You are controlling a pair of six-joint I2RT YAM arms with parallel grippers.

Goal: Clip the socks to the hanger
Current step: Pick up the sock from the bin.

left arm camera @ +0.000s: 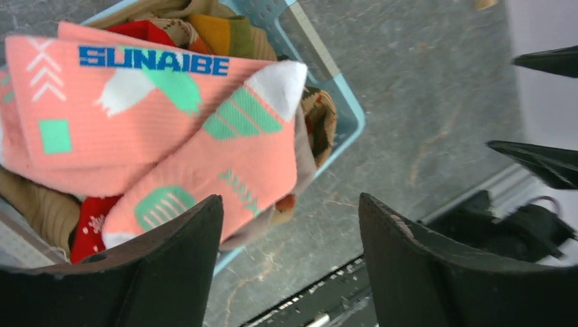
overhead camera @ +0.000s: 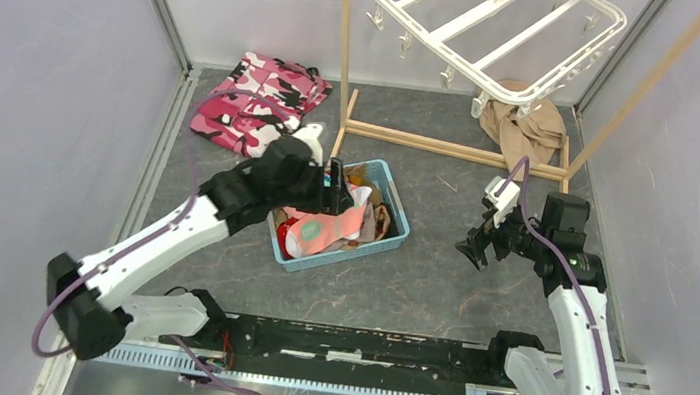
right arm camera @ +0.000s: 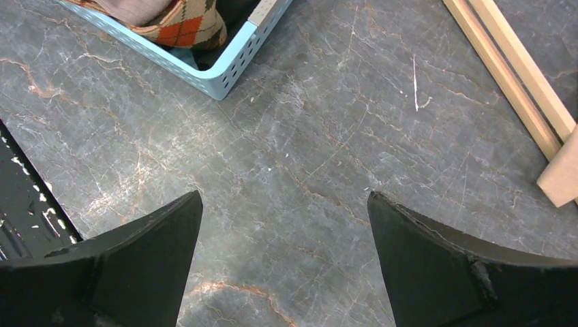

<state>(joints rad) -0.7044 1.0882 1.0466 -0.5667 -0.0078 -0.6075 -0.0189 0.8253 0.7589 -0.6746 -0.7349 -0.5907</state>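
Observation:
The socks (overhead camera: 327, 227) lie heaped in a light blue basket (overhead camera: 394, 231). A salmon-pink pair with teal and white patches (left arm camera: 157, 122) lies on top, with red and brown ones underneath. My left gripper (overhead camera: 337, 186) hovers over the basket's far side. In the left wrist view it (left arm camera: 290, 196) stands open at the pink sock's lower edge, gripping nothing. My right gripper (overhead camera: 473, 251) hangs open over bare tabletop right of the basket, and nothing lies between its jaws (right arm camera: 285, 193). The white hanger (overhead camera: 493, 24) hangs at the back on a wooden stand.
The wooden stand's base rail (overhead camera: 453, 148) crosses the table behind the basket, and a piece of it (right arm camera: 518, 75) shows near my right gripper. A pink camouflage garment (overhead camera: 257, 101) lies back left. A tan cloth (overhead camera: 521, 128) sits under the hanger. An argyle sock (right arm camera: 191, 20) fills the basket's corner.

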